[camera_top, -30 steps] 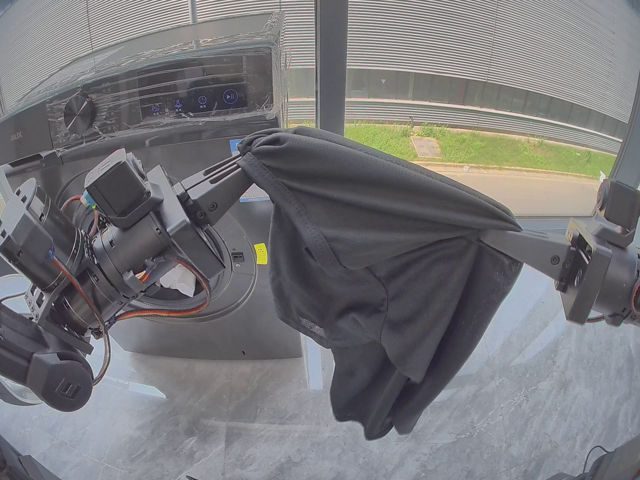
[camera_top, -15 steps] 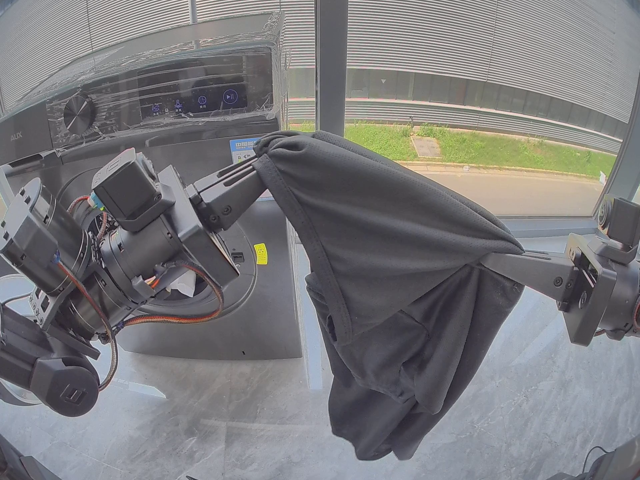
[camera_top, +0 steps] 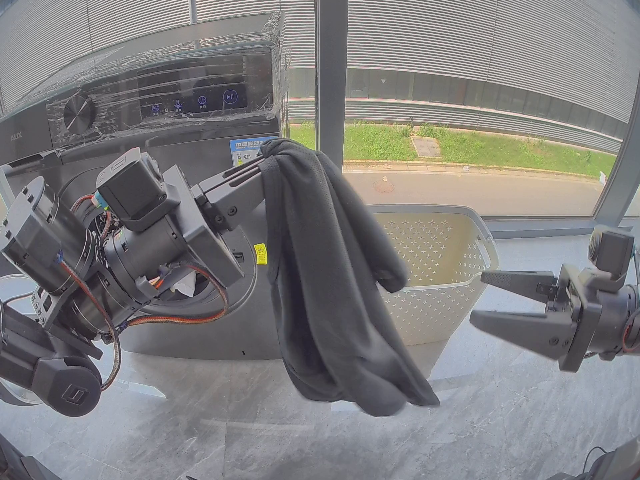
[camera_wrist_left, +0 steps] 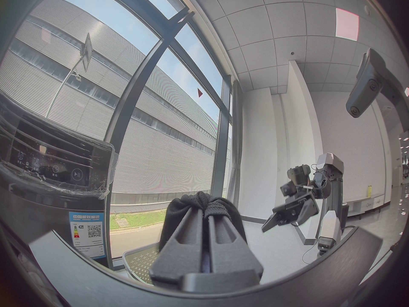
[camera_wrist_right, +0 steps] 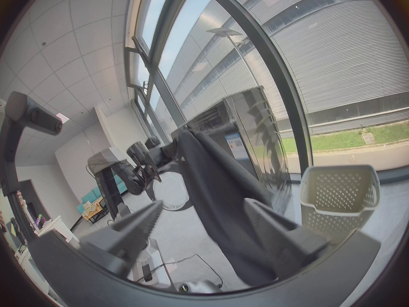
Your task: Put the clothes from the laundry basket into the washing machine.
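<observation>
Left gripper has its jaws pressed together, pinching the top of a dark garment. In the left wrist view the cloth bunches over the fingertips. The garment hangs free above the marble floor, in front of the washing machine's right front edge, and it covers the left side of the laundry basket.

Right gripper has its jaws spread and holds nothing. It sits well apart from the garment, off the basket's right side.

The washing machine stands on the floor at the left, against the window. The left arm blocks most of its round drum opening. Something white shows inside. In the right wrist view the round door is swung out.

The basket is cream and perforated. It sits on the floor just beside the washer's right side. A window post rises behind, between washer and basket.
</observation>
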Robot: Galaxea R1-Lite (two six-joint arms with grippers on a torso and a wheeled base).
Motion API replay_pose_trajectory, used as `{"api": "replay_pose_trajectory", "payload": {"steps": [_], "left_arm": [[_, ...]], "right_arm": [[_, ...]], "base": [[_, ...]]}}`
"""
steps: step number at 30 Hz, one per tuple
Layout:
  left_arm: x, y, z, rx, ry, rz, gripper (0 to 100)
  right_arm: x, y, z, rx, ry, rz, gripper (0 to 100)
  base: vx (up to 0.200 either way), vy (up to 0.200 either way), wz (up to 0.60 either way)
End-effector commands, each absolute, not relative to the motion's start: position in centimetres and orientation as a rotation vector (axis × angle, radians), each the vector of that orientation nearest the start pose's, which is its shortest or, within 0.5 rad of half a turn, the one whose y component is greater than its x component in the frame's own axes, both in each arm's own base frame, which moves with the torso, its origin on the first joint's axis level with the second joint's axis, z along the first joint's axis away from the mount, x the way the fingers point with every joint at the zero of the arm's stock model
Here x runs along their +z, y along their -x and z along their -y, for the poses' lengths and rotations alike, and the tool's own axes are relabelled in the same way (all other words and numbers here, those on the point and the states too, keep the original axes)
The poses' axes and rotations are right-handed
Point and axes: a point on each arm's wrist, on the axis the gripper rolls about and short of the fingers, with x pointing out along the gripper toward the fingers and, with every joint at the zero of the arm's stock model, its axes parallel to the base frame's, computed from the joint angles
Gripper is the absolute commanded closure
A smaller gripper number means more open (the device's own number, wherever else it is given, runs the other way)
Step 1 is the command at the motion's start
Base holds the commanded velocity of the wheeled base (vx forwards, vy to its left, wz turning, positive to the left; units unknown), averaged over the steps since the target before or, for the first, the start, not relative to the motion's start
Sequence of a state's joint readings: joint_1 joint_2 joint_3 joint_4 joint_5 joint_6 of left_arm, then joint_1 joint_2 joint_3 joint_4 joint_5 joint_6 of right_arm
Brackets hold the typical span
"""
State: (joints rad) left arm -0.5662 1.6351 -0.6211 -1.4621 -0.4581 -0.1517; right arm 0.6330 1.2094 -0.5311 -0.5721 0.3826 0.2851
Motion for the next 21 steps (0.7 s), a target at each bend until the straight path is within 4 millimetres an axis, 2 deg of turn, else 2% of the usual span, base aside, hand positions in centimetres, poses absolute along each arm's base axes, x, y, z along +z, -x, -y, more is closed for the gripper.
{"api": "replay_pose_trajectory", "payload": {"steps": [1, 4, 9, 13, 17, 21], "left_arm": [[23.8, -21.9, 15.6, -1.056, 0.167, 0.396, 100], [24.2, -21.9, 16.1, -1.071, 0.169, 0.401, 100], [24.6, -21.6, 17.0, -1.101, 0.176, 0.395, 100], [24.5, -21.3, 17.9, -1.133, 0.181, 0.378, 100], [24.6, -21.9, 19.0, -1.147, 0.183, 0.381, 100], [24.7, -22.3, 19.8, -1.161, 0.187, 0.382, 100]], "right_arm": [[19.5, -13.7, -10.4, 0.945, -0.232, -0.335, 0], [18.2, -13.5, -10.3, 0.940, -0.194, -0.380, 0], [16.8, -15.2, -12.0, 0.977, -0.078, -0.431, 0], [16.3, -17.3, -14.3, 1.001, -0.053, -0.470, 0], [16.1, -19.6, -16.3, 1.010, -0.049, -0.473, 0], [15.3, -21.1, -17.5, 1.006, -0.048, -0.479, 0]], "base": [[0.000, 0.000, 0.00], [0.000, 0.000, 0.00], [0.000, 0.000, 0.00], [0.000, 0.000, 0.00], [0.000, 0.000, 0.00], [0.000, 0.000, 0.00]]}}
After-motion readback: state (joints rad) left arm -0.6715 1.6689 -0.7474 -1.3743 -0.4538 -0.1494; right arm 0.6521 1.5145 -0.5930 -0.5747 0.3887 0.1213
